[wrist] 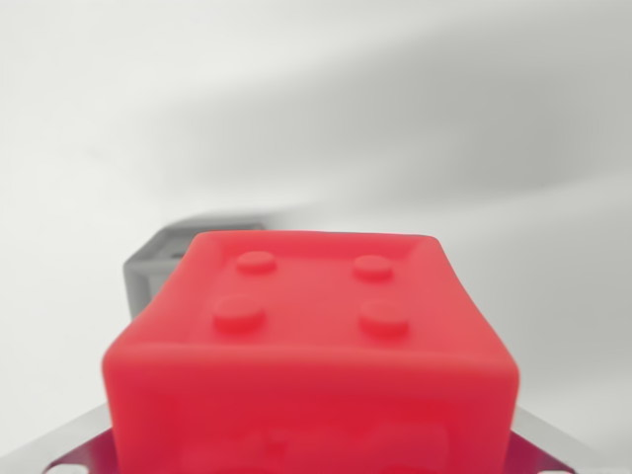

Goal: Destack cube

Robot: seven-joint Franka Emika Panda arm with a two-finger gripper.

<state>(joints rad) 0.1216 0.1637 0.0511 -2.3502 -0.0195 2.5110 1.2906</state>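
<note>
Grey is peeking out on the wrist view's left: a grey cube [148, 265] is sitting just behind the red one, mostly hidden, with only its top corner and part of one side showing. It's looking blurry too, so I can't say whether the two are touching or just close.

Moving to the middle, the red cube [311, 346] is filling most of the lower half of the shot, super close to the camera. Four round studs are sticking up from its top face in a two-by-two layout, and its edges are looking soft and rounded. Its bottom is running off the frame.

Down at the bottom corners, bits of shiny metal are poking out on both sides of the red cube, probably part of the tool, but I honestly can't tell if it's spread or pinching the cube.

Everything else is just pale counter [513, 148], with a soft shadow band crossing toward the right.
</note>
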